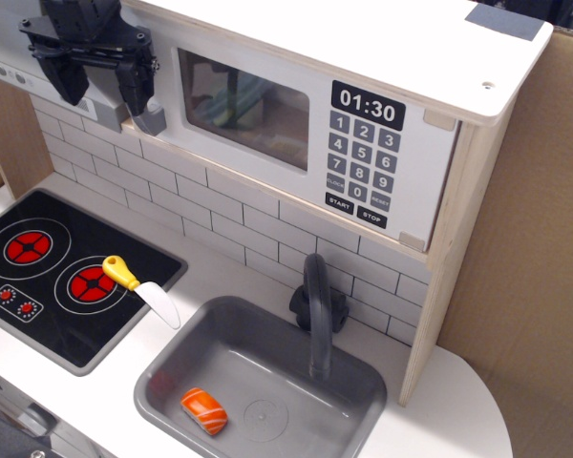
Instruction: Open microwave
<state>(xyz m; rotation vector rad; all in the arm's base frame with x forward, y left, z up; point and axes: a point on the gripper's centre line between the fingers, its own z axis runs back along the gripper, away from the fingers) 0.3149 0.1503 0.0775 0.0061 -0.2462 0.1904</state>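
— Microwave [306, 124] position, please?
— It sat in the pale wood shelf above the tiled wall, over the sink [358, 382]. Its white door looked closed, flush with the keypad [363, 162] panel.
— And the gripper [100, 81]?
— It was black, at the door's left edge, with the two fingers [134, 86] spread apart. The grey handle [153, 116] showed just beside the right finger; whether they touched, I could not tell.
— Other things?
— A toy knife [138, 289] lay on the stove edge, and a salmon piece [203, 410] was in the sink.
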